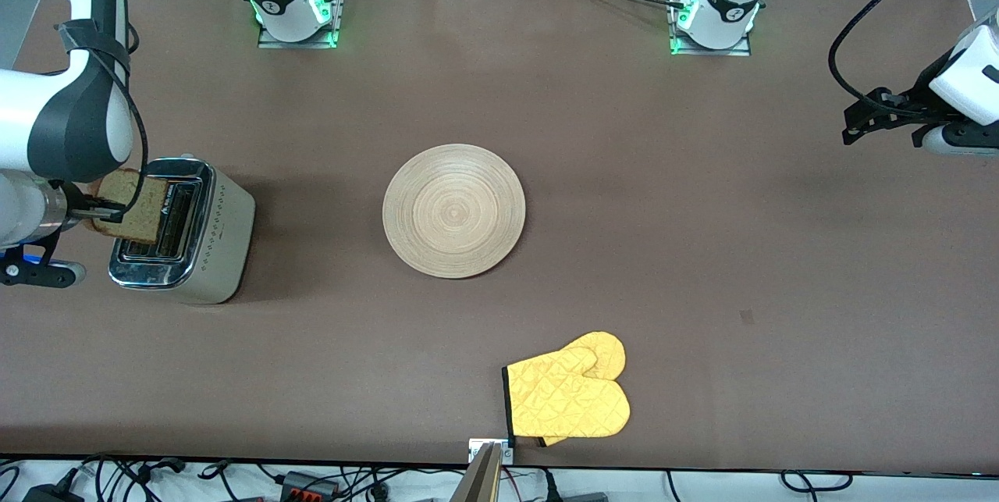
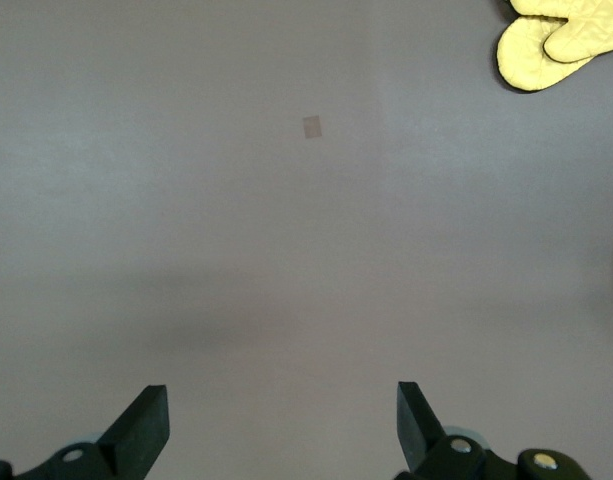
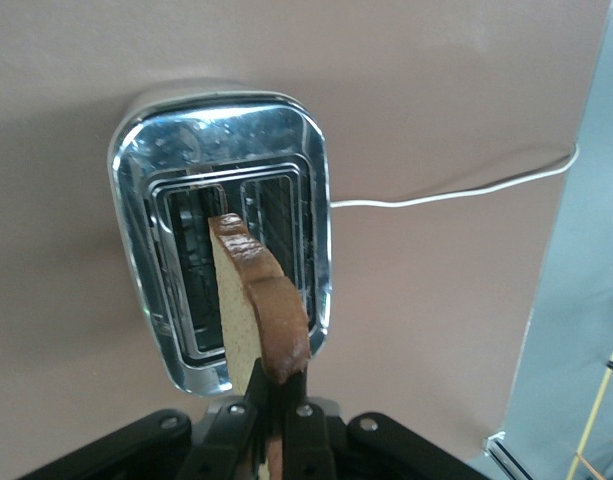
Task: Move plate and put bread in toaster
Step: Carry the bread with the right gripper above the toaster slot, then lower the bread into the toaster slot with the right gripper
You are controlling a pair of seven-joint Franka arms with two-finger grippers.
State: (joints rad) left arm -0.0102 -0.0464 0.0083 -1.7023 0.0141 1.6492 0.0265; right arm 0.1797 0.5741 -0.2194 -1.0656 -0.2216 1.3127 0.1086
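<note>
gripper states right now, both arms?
Left gripper: open, empty, over bare table.
Right gripper: shut on the bread, held on edge over the toaster.

Layout: toaster at right arm's end, plate mid-table, mitt nearest the front camera.

Shiny silver two-slot metal toaster (image 1: 187, 233) stands at the right arm's end of the table. Right gripper (image 1: 100, 211) hangs over it, clamping the square tan bread slice with dark crust (image 1: 129, 208) upright above the slots, clear of them. Large round light-wood plate (image 1: 453, 210) lies mid-table, well apart from the toaster. Yellow quilted oven mitt (image 1: 568, 393) lies nearer the front camera than the plate, at the table edge. Left gripper (image 2: 283, 425), fingers spread, waits over bare table at the left arm's end.
</note>
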